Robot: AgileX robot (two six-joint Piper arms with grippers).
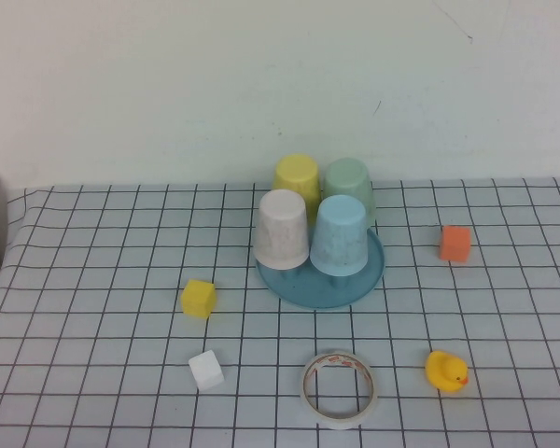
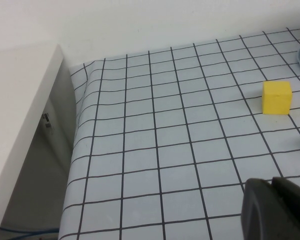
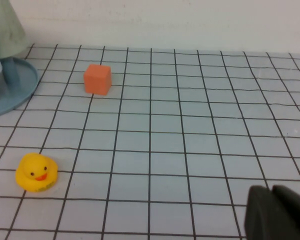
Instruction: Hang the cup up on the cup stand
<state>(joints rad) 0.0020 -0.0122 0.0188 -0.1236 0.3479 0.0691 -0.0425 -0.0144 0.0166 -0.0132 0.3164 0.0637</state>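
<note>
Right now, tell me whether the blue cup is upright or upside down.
Upside down: the blue cup sits mouth-down on the stand, narrow closed end up. Neither claw is near it.

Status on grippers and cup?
Left gripper, right gripper: parked well above the table, off the rack. Light blue plastic cup inverted on teal cup stand. Nothing blocking.

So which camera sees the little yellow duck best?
The right wrist view: the duck is close, and its orange beak shows. The high view shows it small. The left wrist view misses it. Neither gripper is nearby.
</note>
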